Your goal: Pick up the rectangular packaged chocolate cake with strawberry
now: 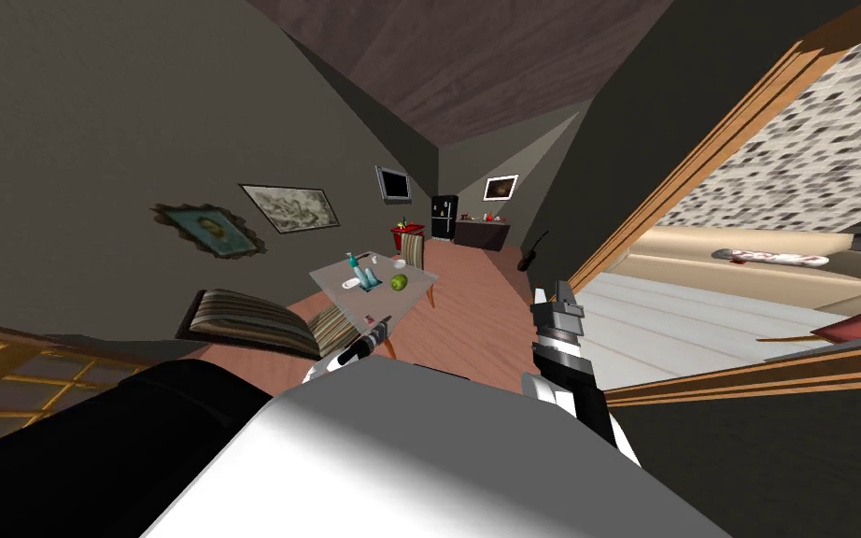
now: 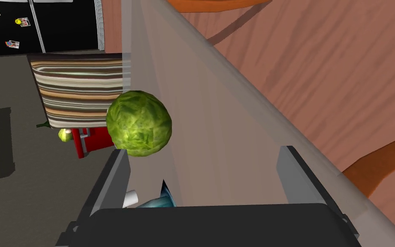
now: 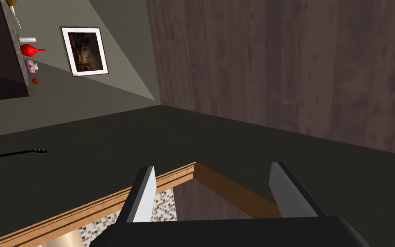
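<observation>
Left end effector (image 2: 204,151): fingers (image 2: 115,180) apart, empty; level with the bench (image 2: 218,128) at its near edge, seemingly set for a reach.
Cabbage (image 2: 139,123): on bench, just past one finger.
Right end effector (image 3: 213,167): apart, raised aside, idle.
Cake: too small to locate; cannot tell.

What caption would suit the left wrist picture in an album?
Open left gripper at a grey table, a leafy green ball ahead, striped chair beyond it.

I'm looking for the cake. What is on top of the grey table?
A green leafy ball, a teal bottle and a small white item sit on the table. The left end effector's dark body covers the tabletop nearest it, so what lies there is hidden.
</observation>
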Tool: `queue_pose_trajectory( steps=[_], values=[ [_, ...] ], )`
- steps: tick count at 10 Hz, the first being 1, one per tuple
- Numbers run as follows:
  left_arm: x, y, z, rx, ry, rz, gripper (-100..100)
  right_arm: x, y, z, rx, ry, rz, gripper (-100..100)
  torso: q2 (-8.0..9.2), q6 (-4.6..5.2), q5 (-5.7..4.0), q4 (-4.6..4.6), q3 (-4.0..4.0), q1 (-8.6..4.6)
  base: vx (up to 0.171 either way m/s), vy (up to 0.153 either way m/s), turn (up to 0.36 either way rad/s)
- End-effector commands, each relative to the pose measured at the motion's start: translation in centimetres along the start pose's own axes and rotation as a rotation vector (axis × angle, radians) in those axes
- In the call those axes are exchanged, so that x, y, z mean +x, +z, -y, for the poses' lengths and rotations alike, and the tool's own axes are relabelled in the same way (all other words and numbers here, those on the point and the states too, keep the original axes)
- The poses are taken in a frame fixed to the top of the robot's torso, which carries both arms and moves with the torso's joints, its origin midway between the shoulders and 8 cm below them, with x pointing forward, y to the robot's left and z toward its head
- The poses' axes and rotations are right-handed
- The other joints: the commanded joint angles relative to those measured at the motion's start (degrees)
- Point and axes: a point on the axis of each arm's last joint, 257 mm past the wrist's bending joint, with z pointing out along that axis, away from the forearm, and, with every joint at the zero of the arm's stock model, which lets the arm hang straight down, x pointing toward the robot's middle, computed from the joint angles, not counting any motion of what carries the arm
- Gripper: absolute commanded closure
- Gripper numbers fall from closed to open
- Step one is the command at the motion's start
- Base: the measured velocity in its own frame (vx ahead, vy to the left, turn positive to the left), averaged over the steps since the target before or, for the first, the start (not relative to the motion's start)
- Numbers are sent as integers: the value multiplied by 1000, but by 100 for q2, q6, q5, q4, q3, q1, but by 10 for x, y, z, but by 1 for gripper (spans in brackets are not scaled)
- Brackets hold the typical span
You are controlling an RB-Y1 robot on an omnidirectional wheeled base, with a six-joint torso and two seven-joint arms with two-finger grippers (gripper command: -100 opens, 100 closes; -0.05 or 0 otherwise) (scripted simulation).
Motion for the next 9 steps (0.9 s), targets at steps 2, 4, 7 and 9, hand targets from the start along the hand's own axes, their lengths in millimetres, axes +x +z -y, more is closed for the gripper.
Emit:
queue_pose_trajectory(
  steps=[2,4,7,9],
  values=[
    [-29,-13,-53,-146,14,39,-100,0,0,0,0,0,0,0,-3,2,0,-1,-2,3,57,35,-273],
    [-64,-34,-103,-285,33,92,-100,0,0,0,0,0,0,0,-22,2,3,-4,-12,20,105,77,-275],
    [-82,-47,-126,-349,44,118,-100,0,0,0,0,0,0,0,-13,2,2,-2,-7,14,52,58,-118],
    [-111,-75,-164,-463,67,163,-100,0,0,0,0,0,0,0,-9,1,1,-2,-5,5,65,62,-215]
  ],
)
